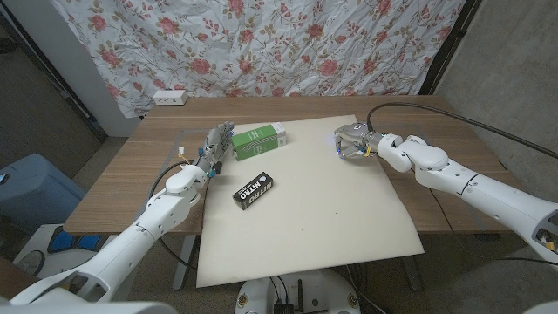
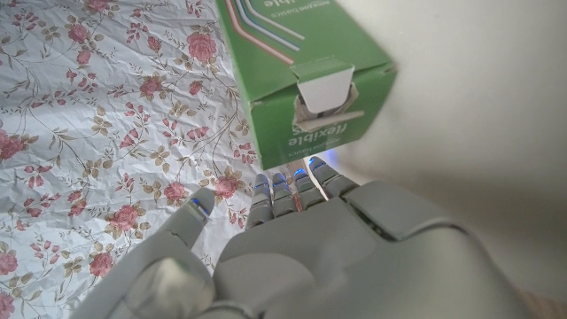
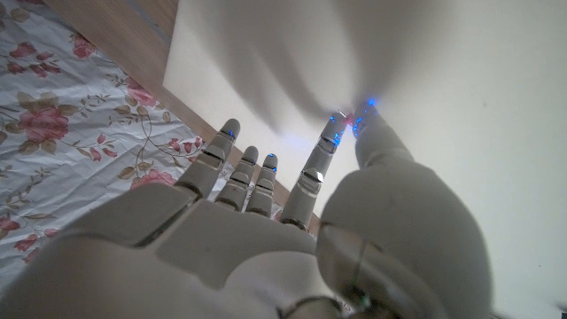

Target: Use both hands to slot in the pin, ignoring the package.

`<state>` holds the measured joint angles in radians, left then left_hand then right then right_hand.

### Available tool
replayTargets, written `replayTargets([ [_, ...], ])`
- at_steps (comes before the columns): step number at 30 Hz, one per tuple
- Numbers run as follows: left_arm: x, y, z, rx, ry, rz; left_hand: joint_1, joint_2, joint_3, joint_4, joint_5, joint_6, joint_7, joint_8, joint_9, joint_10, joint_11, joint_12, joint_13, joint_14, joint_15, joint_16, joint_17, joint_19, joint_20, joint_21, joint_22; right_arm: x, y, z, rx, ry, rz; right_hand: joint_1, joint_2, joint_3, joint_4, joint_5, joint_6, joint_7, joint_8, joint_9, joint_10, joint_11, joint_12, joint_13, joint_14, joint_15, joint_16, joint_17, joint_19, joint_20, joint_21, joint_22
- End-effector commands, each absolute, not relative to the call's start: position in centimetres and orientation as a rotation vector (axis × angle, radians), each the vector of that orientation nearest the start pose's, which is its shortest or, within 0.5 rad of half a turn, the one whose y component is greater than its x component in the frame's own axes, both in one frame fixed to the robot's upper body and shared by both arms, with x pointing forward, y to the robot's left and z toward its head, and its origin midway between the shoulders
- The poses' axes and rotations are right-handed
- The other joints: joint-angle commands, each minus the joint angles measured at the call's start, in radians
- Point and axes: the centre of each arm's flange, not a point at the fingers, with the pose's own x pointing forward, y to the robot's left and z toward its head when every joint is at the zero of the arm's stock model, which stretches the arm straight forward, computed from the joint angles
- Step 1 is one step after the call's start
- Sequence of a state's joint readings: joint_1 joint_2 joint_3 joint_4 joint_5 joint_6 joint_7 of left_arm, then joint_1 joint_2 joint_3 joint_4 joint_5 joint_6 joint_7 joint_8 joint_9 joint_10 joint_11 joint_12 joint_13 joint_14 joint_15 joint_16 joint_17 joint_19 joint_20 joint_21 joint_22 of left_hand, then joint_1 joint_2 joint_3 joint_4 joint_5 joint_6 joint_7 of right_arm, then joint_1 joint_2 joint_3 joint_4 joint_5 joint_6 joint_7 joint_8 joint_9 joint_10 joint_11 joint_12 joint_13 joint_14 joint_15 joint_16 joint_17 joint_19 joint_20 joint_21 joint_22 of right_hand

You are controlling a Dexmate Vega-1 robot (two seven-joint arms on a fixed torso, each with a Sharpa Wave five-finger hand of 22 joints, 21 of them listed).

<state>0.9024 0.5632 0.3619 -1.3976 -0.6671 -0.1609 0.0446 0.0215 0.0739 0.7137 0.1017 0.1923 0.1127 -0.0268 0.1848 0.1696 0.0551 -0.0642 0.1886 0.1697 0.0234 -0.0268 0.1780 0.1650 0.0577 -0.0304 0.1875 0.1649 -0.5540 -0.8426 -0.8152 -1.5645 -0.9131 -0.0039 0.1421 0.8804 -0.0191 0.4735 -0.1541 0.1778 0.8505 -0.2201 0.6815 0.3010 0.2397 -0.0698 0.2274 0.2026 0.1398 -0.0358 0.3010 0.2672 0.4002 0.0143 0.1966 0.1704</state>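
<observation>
Judging the step as the bring-together: getting both hands placed before any slotting, nothing seated yet.

Left hand (image 1: 216, 144) reaching out over the far left part of the white mat (image 1: 331, 218), standing just beside the left end of the green box (image 1: 258, 140). Fingers lying straight and close together in the left wrist view, tips pointing at the box's tabbed end flap, thumb held apart; gripping nothing. Touching the box or just short of it: cannot tell.

Right hand (image 1: 351, 142) hovering low over the mat's far right part, well apart from the box, forearm coming in from the right edge of the table (image 1: 131, 166). Thumb and one fingertip (image 3: 335, 124) pressing together in a pinch, other fingers spread loose. Glimpsing a pinkish speck at the pinch, possibly the pin; too small to say, so not claiming a hold.

Black packet (image 1: 255, 189) lying on the mat between the arms, nearer the robot, touched by neither hand; leaving it alone as told.

Next move, by estimate: steadying the box with the left hand, carrying the pinch across toward the flap end, lining it up with the opening. Calling for slow, fine alignment, and watching that the light box is not shoved away.
</observation>
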Motion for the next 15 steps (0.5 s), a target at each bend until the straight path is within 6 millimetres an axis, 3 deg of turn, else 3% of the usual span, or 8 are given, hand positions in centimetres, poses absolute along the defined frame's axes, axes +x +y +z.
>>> replayTargets([
  [1, 64.62, 29.57, -5.35, -0.032, -0.473, -0.167, -0.002, 0.074, 0.007, 0.001, 0.000, 0.006, 0.000, -0.003, 0.004, 0.006, -0.001, 0.000, 0.003, 0.006, 0.000, -0.002, 0.004, 0.007, -0.003, 0.005, 0.006, 64.56, -22.85, 0.88, -2.011, -0.569, 0.082, 0.001, 0.018, 0.004, 0.005, 0.000, 0.016, -0.001, 0.009, 0.003, 0.011, -0.002, 0.004, 0.001, 0.004, -0.013, 0.010, 0.003, 0.005, -0.006, 0.006, 0.002],
  [15, 64.55, 29.65, -5.50, -0.031, -0.471, -0.165, -0.002, 0.074, 0.008, 0.002, 0.000, 0.007, 0.000, -0.004, 0.004, 0.006, -0.002, 0.000, 0.003, 0.006, 0.002, -0.002, 0.004, 0.007, -0.002, 0.004, 0.006, 64.64, -22.61, 0.47, -2.016, -0.568, 0.082, -0.001, 0.032, 0.001, 0.006, -0.001, 0.047, -0.001, 0.021, 0.004, 0.029, -0.013, 0.006, 0.001, 0.008, -0.020, 0.014, 0.006, 0.011, -0.011, 0.006, 0.002],
])
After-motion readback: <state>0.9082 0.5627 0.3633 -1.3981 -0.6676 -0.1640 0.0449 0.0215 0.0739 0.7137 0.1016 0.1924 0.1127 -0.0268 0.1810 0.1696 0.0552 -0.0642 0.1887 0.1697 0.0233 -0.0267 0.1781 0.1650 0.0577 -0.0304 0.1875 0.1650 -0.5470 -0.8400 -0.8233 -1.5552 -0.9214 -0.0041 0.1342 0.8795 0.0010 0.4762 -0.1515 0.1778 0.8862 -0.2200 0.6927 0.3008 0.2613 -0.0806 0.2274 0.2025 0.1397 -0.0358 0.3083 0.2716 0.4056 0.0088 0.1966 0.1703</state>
